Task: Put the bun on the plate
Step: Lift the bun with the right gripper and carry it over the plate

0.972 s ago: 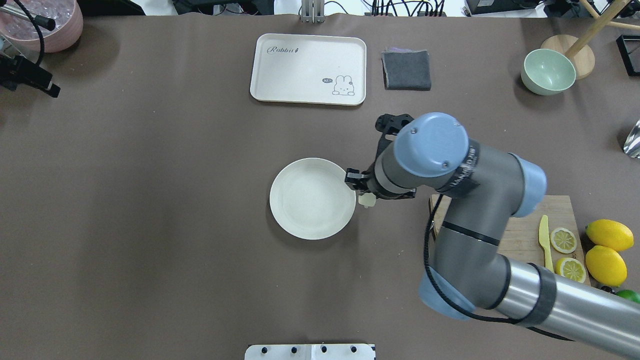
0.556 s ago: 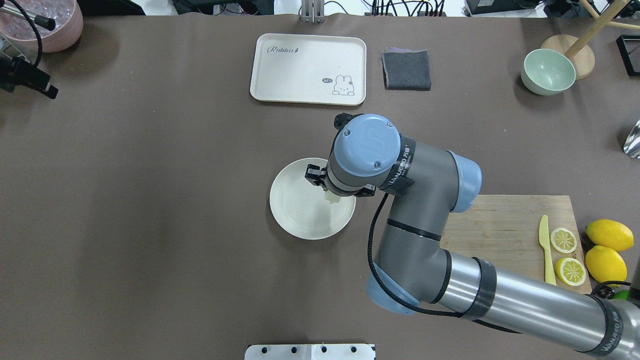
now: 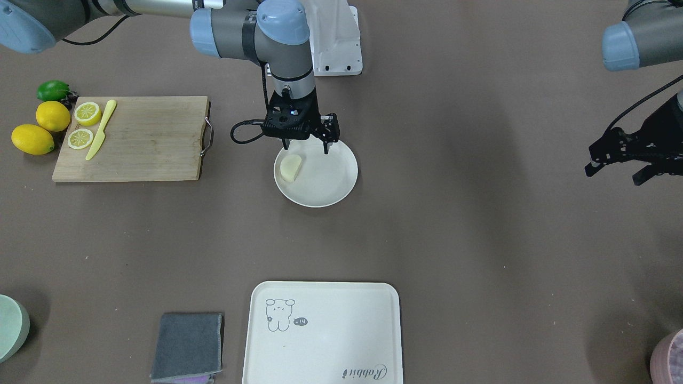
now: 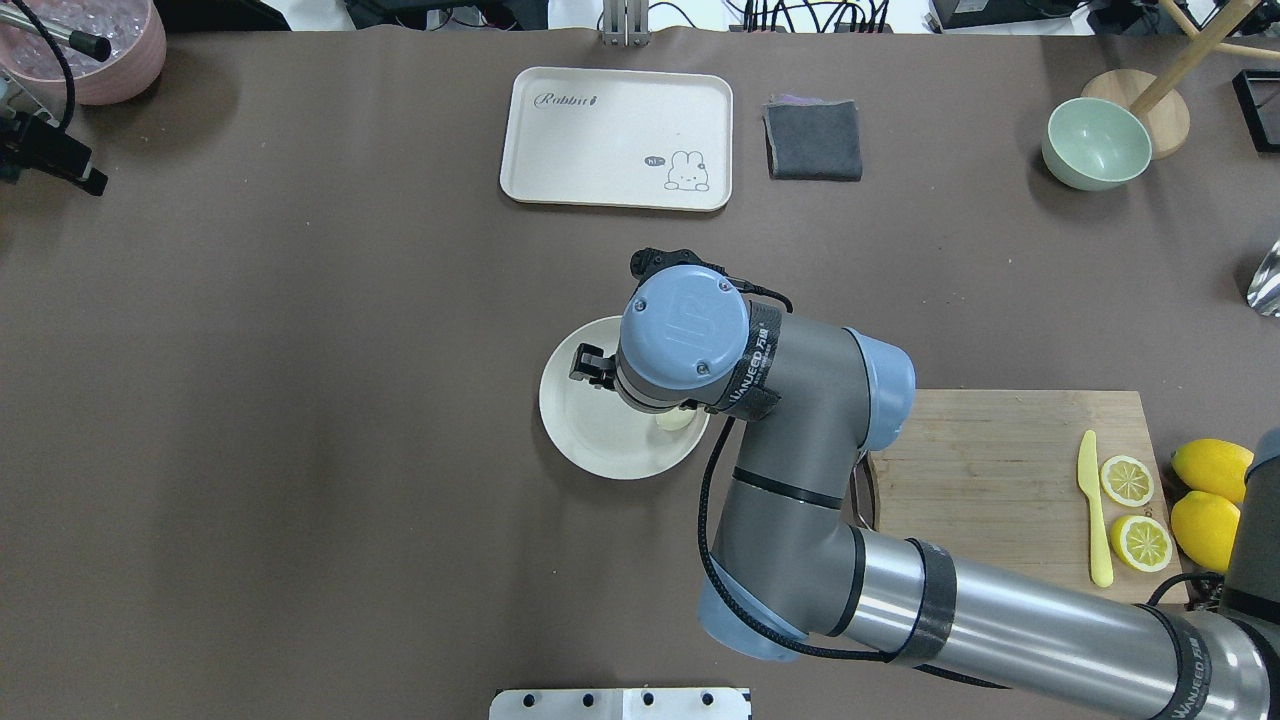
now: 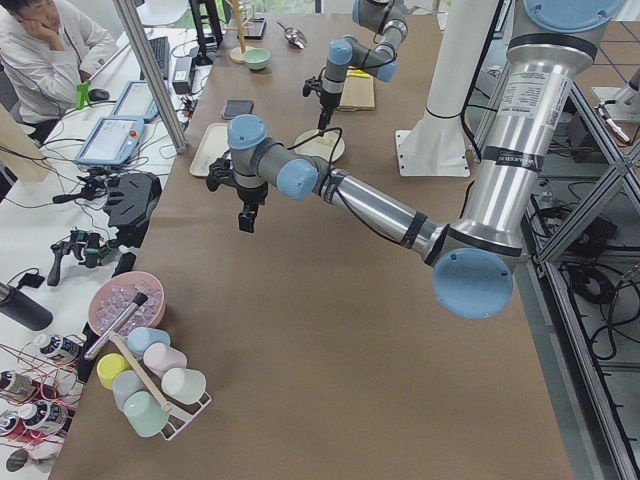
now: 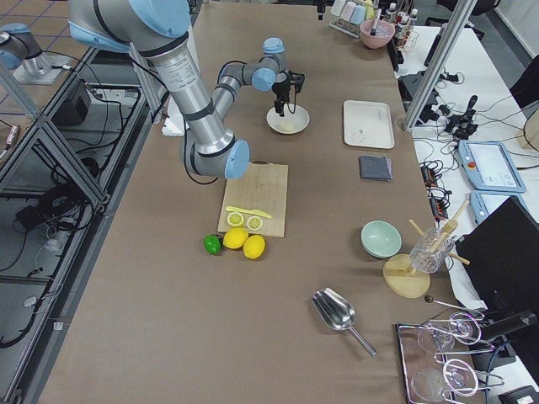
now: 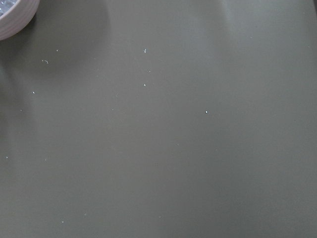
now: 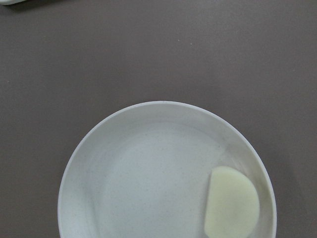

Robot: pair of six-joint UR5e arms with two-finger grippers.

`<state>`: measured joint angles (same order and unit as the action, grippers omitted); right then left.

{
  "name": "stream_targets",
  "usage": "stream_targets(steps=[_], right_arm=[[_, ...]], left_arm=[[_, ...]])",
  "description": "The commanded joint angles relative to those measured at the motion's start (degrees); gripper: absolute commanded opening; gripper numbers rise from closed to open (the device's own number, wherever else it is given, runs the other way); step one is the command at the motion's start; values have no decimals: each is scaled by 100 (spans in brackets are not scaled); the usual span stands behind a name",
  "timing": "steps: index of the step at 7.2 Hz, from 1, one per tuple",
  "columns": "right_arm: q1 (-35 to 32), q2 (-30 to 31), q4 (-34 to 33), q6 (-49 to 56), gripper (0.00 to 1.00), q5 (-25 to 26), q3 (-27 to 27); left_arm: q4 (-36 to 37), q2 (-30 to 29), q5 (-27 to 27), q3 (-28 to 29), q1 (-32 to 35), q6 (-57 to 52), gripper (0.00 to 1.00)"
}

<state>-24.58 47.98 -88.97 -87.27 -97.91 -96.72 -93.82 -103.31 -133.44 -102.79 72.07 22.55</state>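
Note:
The bun [image 3: 291, 167] lies free on the round off-white plate [image 3: 344, 184], near the rim on the side toward the cutting board. In the right wrist view the bun [image 8: 233, 208] rests flat at the lower right of the plate [image 8: 99, 134]. My right gripper [image 3: 306, 146] hangs open well above the plate's middle, with nothing between its fingers. From overhead the right wrist covers much of the plate [image 4: 585, 440], and only part of the bun [image 4: 677, 422] shows. My left gripper [image 3: 616, 173] hovers open and empty far off at the table's left end.
A cream tray [image 4: 617, 138] and a grey cloth [image 4: 813, 140] lie at the far side. A wooden cutting board [image 4: 1000, 470] with a yellow knife [image 4: 1092, 505] and lemon slices sits to the right, lemons beside it. A green bowl [image 4: 1096, 143] and a pink bowl [image 4: 100, 60] stand in the far corners.
My right arm carried the bun leftward from beside the plate to over it. The gripper has opened, and the bun now lies on the plate.

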Motion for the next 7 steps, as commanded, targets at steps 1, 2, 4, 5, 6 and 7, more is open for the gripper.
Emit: stream_targets(steps=[1,2,4,5,6,7], right_arm=[[-178,10,-512,69,100,-70,-503],[-423,18,-698,122,100,-279,-601],[-1194,394,-718,732,100,-954,-856],[-1677,831,-709,1390,100,-1358,-997],[-2047,1262,-657,2040,100,-1501,-1259],[-2477,1510,-674,2508,100,-1868,-1331]], left_arm=[[291,108,-7,13,515,-685,98],[1095,83,11,22,1023,-1743,98],[2033,230,81,406,1790,-3417,98],[1826,919,55,705,1897,-3719,98],[1180,1231,-24,795,2168,-3696,98],[921,1565,-33,822,2197,-3696,98]])
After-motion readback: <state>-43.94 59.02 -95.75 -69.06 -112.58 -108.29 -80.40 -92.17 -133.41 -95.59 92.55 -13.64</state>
